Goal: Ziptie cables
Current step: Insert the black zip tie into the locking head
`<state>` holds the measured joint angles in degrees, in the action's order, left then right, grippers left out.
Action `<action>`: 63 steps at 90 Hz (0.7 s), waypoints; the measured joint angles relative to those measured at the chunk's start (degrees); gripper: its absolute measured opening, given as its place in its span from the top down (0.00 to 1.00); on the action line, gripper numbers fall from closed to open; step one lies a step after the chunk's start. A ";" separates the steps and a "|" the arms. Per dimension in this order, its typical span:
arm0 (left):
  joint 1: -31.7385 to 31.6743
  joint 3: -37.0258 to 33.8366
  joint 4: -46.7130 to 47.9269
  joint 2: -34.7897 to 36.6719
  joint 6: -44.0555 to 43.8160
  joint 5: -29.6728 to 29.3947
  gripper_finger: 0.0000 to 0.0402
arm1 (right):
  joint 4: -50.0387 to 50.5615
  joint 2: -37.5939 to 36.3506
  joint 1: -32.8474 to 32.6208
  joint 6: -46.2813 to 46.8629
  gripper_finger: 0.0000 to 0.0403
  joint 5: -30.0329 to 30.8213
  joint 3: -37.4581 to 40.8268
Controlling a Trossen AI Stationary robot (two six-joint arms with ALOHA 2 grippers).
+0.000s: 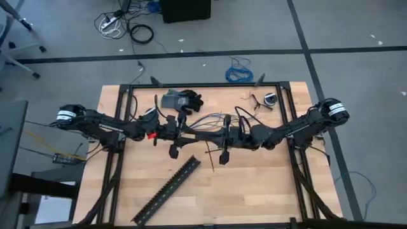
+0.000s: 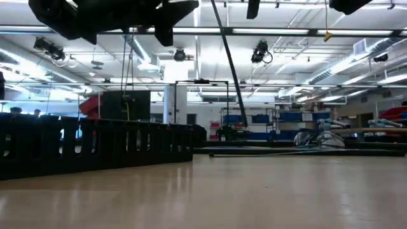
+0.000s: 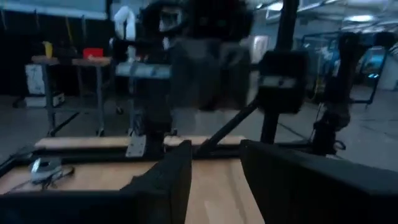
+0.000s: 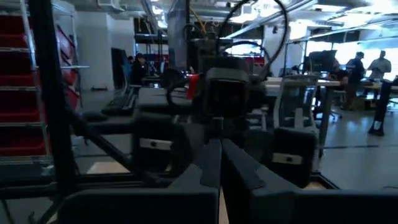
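Wooden tabletop (image 1: 254, 191) seen from above, with both arms meeting over its middle. A long black perforated strip (image 1: 166, 191) lies diagonally on the near half. The cables (image 1: 205, 119), a loose bundle of thin pale and dark wires, span the gap between the two arms at mid-table. Left gripper (image 1: 175, 151): fingers (image 3: 165, 183) parted, released. Right gripper (image 1: 224, 159): fingers (image 4: 208, 168) pressed together; any grasp cannot be told.
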<state>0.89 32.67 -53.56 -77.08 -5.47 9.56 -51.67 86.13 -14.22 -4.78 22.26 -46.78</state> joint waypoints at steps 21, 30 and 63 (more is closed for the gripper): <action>0.00 0.02 -1.37 -0.62 -2.32 -0.73 0.67 | -0.17 0.00 1.13 0.00 1.00 -1.84 0.00; 0.00 0.02 -1.60 -0.62 -2.34 -2.10 0.67 | -0.39 0.00 1.61 0.04 1.00 -2.84 0.00; -0.02 0.97 -2.77 -2.72 -2.42 -3.67 0.67 | -1.52 0.00 2.28 0.20 1.00 -4.52 -0.02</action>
<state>0.86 33.64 -56.33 -79.79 -7.89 5.89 -53.19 86.13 -11.95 -4.58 17.74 -46.81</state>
